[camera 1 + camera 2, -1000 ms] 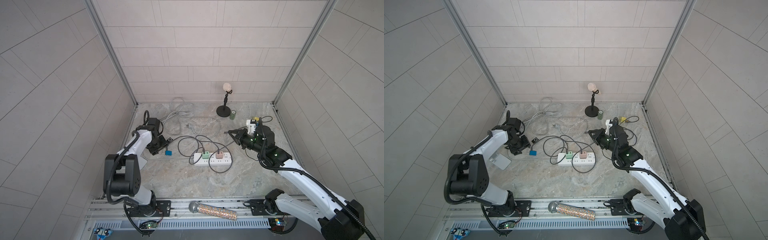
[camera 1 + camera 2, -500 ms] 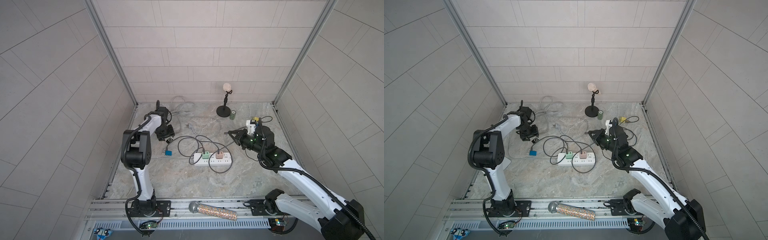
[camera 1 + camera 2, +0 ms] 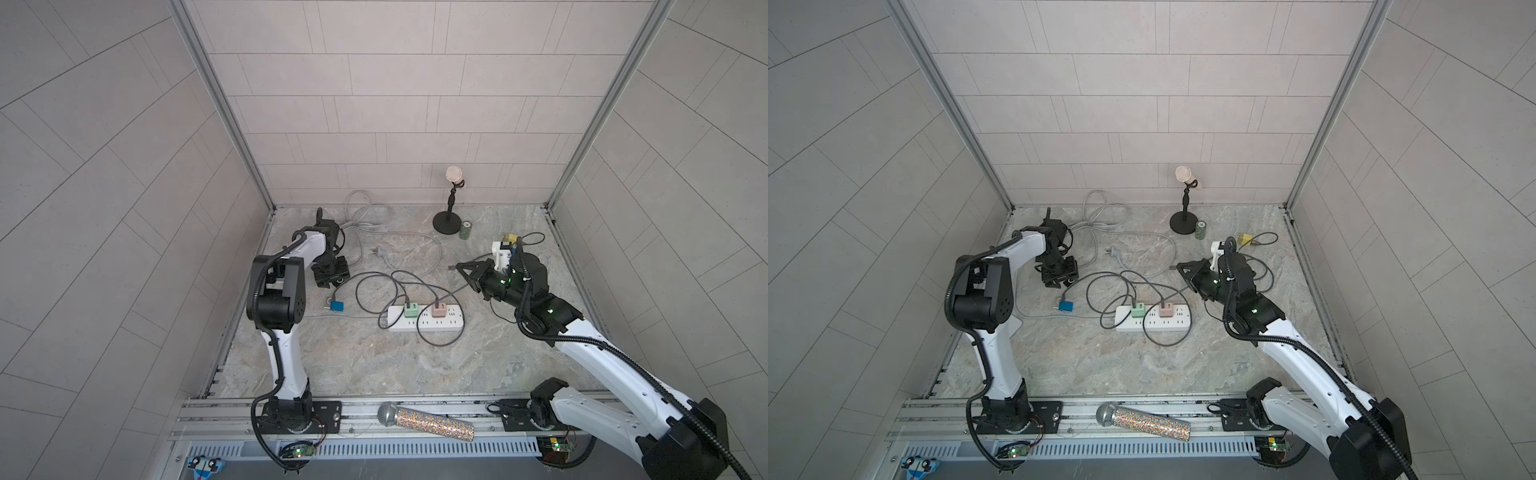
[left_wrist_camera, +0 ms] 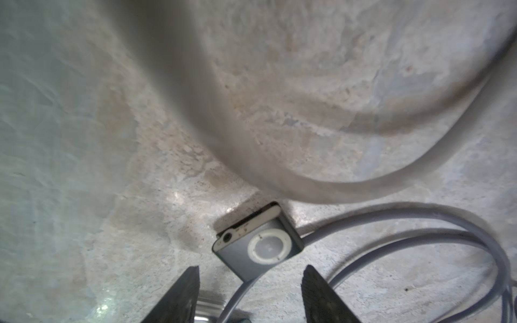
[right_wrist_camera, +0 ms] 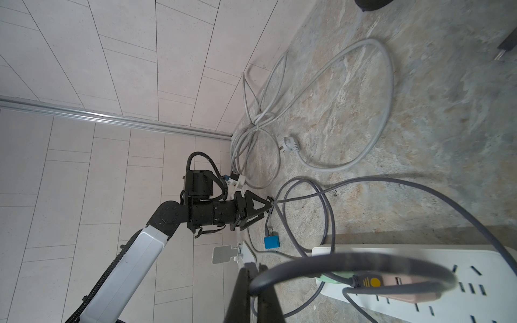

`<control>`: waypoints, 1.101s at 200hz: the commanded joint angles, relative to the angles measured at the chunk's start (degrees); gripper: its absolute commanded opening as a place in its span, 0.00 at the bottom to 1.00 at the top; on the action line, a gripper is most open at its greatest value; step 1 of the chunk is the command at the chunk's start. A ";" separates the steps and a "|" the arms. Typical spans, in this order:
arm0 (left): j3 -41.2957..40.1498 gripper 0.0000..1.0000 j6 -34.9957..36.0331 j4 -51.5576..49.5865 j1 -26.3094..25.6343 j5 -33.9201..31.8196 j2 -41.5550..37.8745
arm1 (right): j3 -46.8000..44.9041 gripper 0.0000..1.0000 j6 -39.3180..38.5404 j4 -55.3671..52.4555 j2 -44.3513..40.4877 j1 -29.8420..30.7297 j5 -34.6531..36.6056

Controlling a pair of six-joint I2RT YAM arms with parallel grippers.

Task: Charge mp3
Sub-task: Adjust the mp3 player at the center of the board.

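While the left hand (image 4: 250, 270) hovers with its jaws apart over the mp3 player (image 4: 258, 246), the player lies flat on the desk (image 3: 374, 365), at ten o'clock from the power strip (image 3: 424, 322); the right hand (image 3: 458, 267), at two o'clock, is clamped on the grey cable (image 5: 349, 258).

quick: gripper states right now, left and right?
Left gripper: open, holding nothing, by the mp3.
Right gripper: closed on the cable.
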 commanded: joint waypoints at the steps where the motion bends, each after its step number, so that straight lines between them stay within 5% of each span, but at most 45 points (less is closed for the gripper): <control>1: -0.20 0.64 0.22 -0.77 -0.30 1.18 -0.29 | -0.50 0.00 0.14 1.15 -0.04 -0.17 0.76; 99: -0.43 0.66 -2.64 3.18 -2.58 4.08 1.03 | -1.17 0.00 0.06 0.98 -1.16 -0.17 1.54; 157: 2.46 0.64 -4.88 5.56 -2.51 0.09 2.83 | -1.43 0.00 0.00 0.54 -1.77 -0.18 1.78; 220: 0.50 0.62 -8.88 10.26 -5.54 7.45 1.69 | -1.52 0.00 -0.30 -0.30 -2.27 -0.24 2.57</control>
